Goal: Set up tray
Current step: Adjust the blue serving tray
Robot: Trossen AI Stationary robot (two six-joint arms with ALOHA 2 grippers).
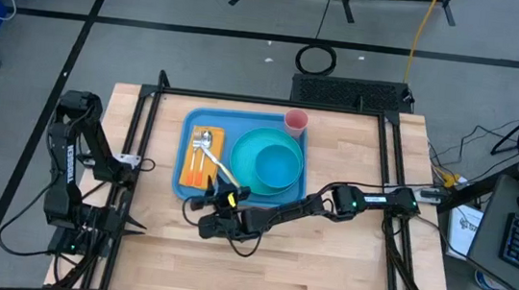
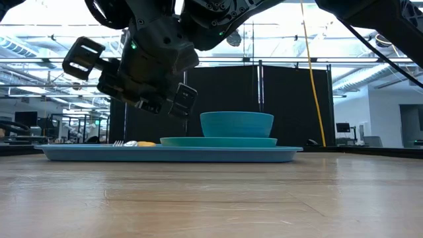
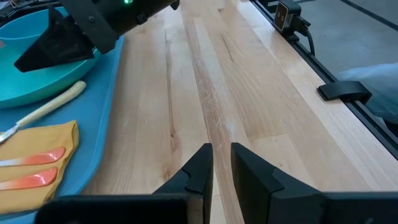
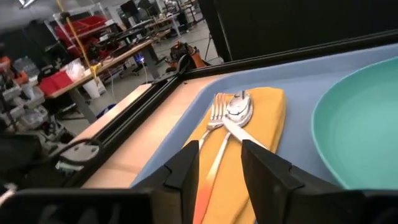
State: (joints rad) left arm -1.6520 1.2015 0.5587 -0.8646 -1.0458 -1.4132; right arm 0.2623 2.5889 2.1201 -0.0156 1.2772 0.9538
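The light-blue tray (image 1: 182, 171) lies on the wooden table (image 1: 325, 258), toward its far side; on it sit a round teal plate (image 1: 247, 168) with a teal bowl (image 1: 277, 164) on top, a pink cup (image 1: 296, 121) at the far right corner, and an orange napkin (image 1: 202, 154) carrying a fork (image 4: 214, 112) and a spoon (image 4: 239, 107); the right gripper (image 1: 218, 199) hangs over the tray's near edge, above the napkin, its fingers (image 4: 186, 165) parted with a gap between them and nothing clamped; the utensil handles show through that gap, and whether a fingertip touches them I cannot tell; the left gripper (image 3: 221, 163) waits at the table's left edge, fingers nearly together with a narrow slit, holding nothing.
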